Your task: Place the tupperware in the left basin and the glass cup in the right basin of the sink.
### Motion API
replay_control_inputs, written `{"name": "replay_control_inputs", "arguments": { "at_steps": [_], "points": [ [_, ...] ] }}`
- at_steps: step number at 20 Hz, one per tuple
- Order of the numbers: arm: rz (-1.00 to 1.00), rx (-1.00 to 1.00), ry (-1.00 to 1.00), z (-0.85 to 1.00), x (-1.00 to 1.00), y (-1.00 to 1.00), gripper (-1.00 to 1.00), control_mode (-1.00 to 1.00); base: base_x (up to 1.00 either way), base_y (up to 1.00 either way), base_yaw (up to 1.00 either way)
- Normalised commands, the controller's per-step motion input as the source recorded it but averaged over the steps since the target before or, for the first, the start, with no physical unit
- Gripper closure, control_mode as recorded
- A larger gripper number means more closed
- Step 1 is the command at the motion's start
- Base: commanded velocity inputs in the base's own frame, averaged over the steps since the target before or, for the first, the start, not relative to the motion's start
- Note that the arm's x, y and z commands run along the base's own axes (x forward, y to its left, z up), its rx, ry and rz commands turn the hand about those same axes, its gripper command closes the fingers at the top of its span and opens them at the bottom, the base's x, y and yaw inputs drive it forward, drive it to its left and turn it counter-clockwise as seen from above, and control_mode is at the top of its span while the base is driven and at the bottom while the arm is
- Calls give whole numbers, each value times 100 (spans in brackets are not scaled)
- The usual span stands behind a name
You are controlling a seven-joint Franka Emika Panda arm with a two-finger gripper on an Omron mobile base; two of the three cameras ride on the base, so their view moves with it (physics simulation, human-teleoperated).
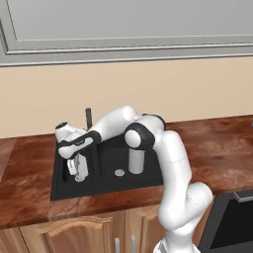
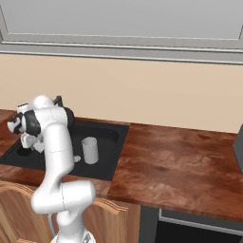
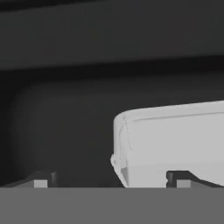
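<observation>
My gripper (image 1: 77,172) is down inside the narrow left basin (image 1: 63,184) of the black sink (image 1: 106,190). In the hand view its fingertips (image 3: 41,182) stand wide apart, so the gripper (image 3: 109,181) is open. The pale grey-white tupperware (image 3: 175,140) lies just beyond them, off to the right against the dark basin floor, and the right fingertip overlaps its lower edge. In the base views I cannot tell it apart from the white hand. The glass cup (image 1: 136,160) (image 2: 89,150) stands upright in the wider right basin (image 1: 150,179), beside its silver drain (image 1: 118,172).
The slim dark faucet (image 1: 88,117) rises behind the divider between the basins. Reddish-brown wooden counter (image 2: 180,156) stretches to the right of the sink. A dark appliance top (image 1: 234,217) sits at the lower right. The beige wall runs close behind.
</observation>
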Motion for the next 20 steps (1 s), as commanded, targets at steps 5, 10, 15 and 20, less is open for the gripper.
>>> {"name": "replay_control_inputs", "arguments": {
  "at_steps": [5, 10, 15, 20],
  "points": [
    [0, 0, 0, 25, -11, -7, -100, -100, 0, 0, 0],
    [0, 0, 0, 24, -11, -10, -100, -100, 0, 0, 0],
    [-2, 0, 0, 20, -10, -15, -100, -100, 0, 0, 0],
    [-6, 2, 0, 23, -11, -15, -100, -100, 0, 0, 0]
  ]
}}
